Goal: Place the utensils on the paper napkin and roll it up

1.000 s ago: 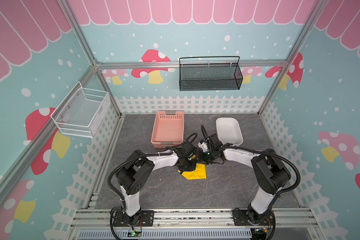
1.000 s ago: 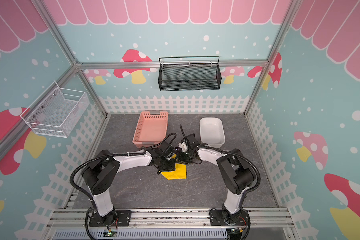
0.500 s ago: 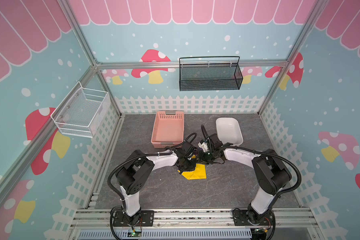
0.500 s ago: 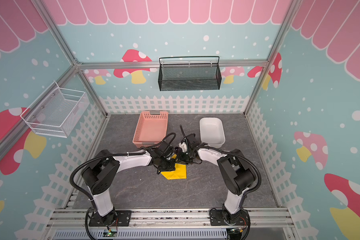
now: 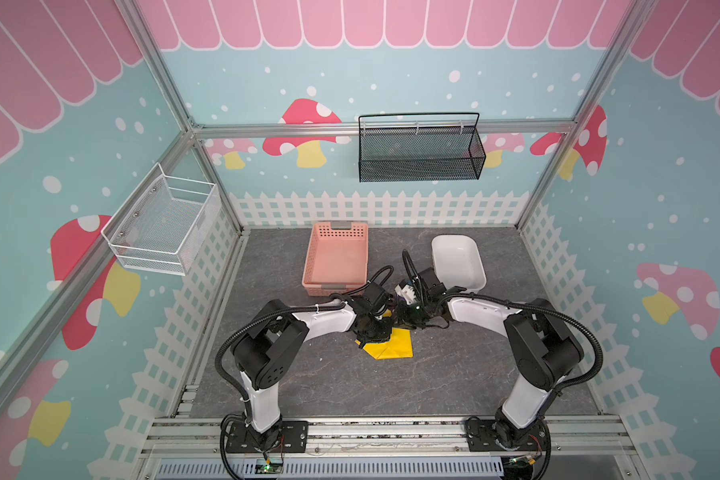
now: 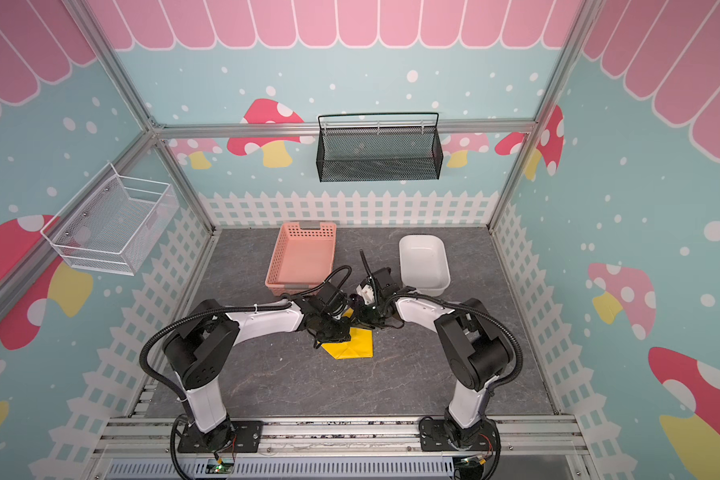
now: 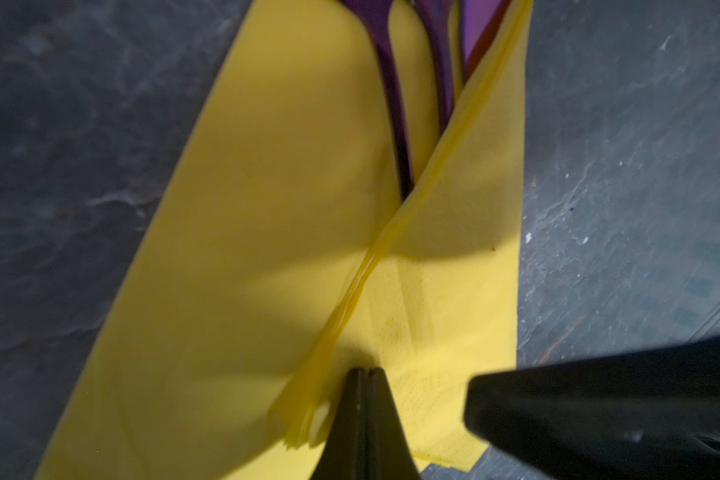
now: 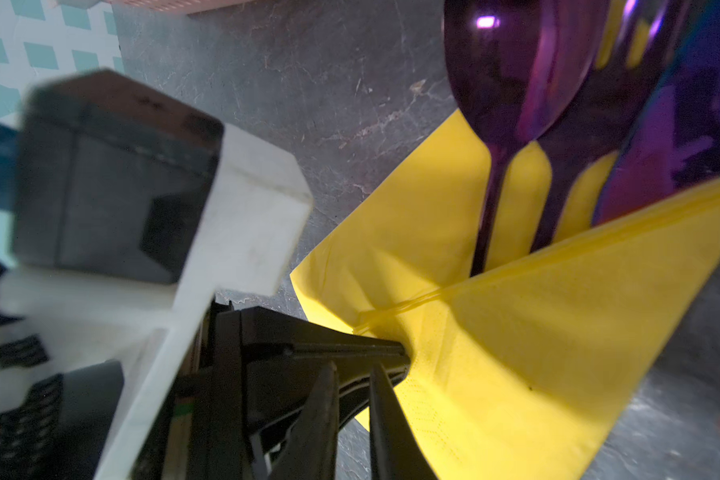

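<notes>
In both top views the paper napkin lies partly folded in the middle of the grey table. The left gripper and the right gripper crowd over its far edge and hide the utensils. In the left wrist view the utensils lie side by side on the yellow sheet, and a flap of paper is folded over their handle ends. The left gripper's jaws are pressed tight together, with the tips at that flap's corner. I cannot tell if any paper is pinched. In the right wrist view the spoon has its bowl sticking out past the napkin, over the table. The right gripper's jaws stand a little apart, and I see no paper between them. The napkin looks thin, soft and easy to tear, so I think it is best held by the thick folded edge. The utensils look hard, smooth and slippery. They could slide out, so the roll should press on them through the paper.
</notes>
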Motion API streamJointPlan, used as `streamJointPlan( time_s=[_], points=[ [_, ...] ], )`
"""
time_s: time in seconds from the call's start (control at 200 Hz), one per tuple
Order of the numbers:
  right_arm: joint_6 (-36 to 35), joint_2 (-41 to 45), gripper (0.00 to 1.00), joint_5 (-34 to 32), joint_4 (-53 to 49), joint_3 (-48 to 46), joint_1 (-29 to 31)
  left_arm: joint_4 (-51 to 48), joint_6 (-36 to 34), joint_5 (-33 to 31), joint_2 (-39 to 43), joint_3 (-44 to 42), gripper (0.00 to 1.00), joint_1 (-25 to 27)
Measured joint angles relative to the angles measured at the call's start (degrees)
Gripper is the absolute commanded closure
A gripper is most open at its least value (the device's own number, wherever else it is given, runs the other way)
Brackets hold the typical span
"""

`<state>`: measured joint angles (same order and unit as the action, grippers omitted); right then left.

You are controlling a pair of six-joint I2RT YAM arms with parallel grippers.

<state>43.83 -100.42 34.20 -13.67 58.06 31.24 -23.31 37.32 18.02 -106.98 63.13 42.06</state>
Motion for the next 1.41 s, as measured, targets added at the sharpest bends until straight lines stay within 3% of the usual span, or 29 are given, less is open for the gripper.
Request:
streamJointPlan(
  time_s=[0.495,0.861,1.406],
  points=[
    [0.44,0.00,0.87,0.48,1.33,-4.39,0.00,0.02,0.02,-0.02,0.00,0.00,1.00,0.00],
    [1.49,-0.92,0.87,4.50,5.44,-7.48,0.20,0.04,0.20,-0.04,0.00,0.00,1.00,0.00],
    [-0.68,-2.73,0.82,2.82,4.07,-6.97,0.37,0.00,0.15,-0.26,0.07,0.00,1.00,0.00]
  ],
)
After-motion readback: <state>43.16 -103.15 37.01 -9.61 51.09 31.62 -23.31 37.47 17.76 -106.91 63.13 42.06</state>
